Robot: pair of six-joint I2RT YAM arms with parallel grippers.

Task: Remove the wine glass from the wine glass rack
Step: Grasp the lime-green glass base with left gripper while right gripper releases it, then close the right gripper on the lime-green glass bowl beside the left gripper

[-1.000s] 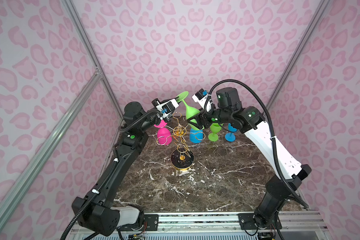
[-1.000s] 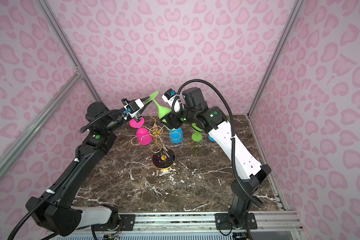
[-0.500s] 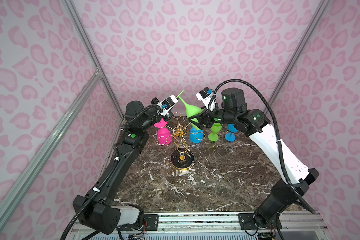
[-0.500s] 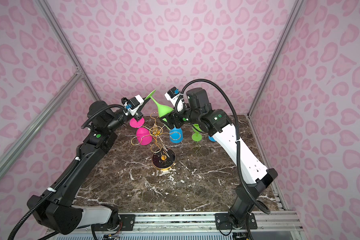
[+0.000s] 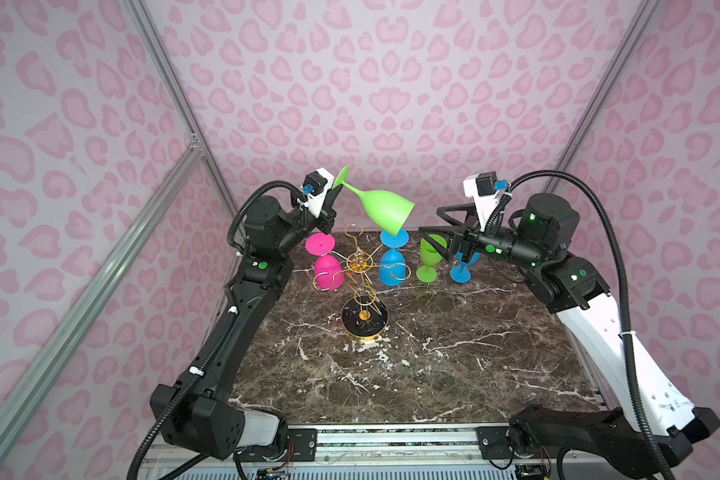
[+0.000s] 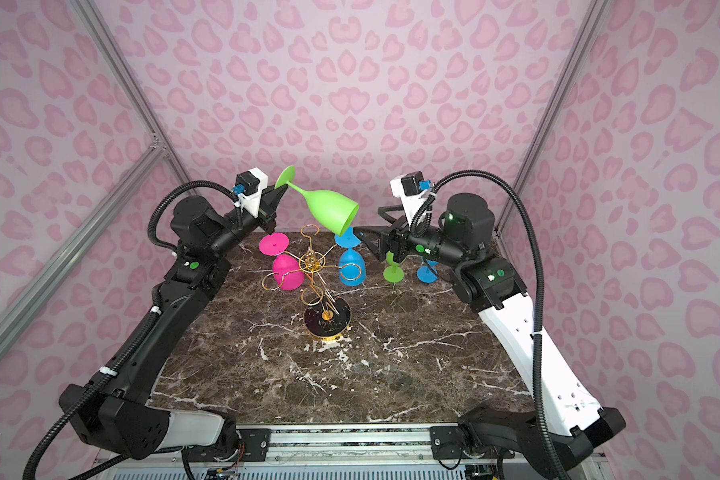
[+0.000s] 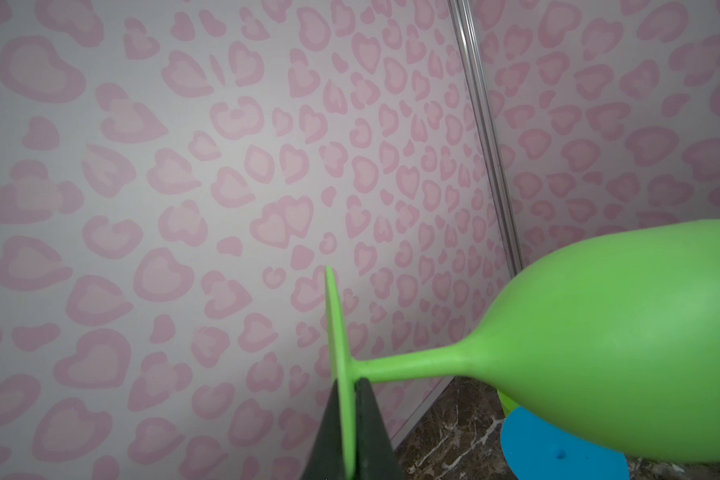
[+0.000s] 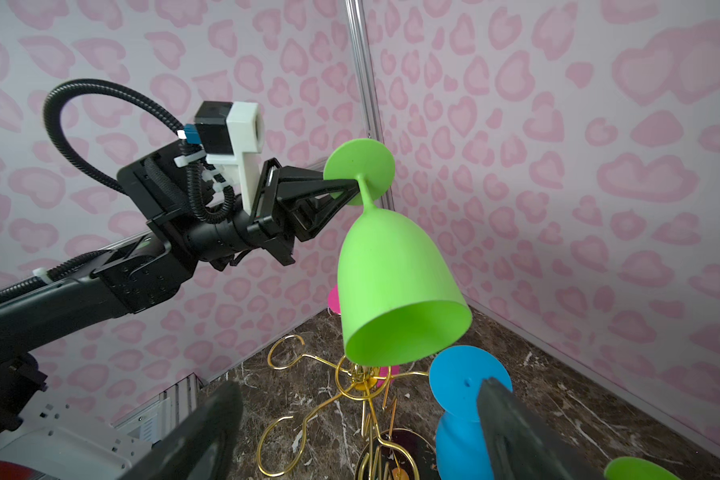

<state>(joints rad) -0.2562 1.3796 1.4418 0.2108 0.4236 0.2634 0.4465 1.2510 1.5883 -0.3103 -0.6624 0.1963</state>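
Left gripper (image 5: 336, 190) pinches the foot of a green glass (image 5: 385, 212), tilted in the air above the rack (image 5: 360, 262) and clear of its arms; handing it to the right gripper looks next to do. Right gripper (image 5: 429, 219) stands wide and empty beside it, while a pink glass (image 5: 328, 272) and a blue glass (image 5: 392, 264) hang on the rack.

Marble table (image 5: 433, 353): rack (image 5: 364, 321), seemingly four glasses (image 5: 430, 255)

Wine glass (image 5: 385, 212) above rack (image 5: 373, 324); upright glass (image 5: 429, 255) on table (image 5: 433, 365), R of rack.
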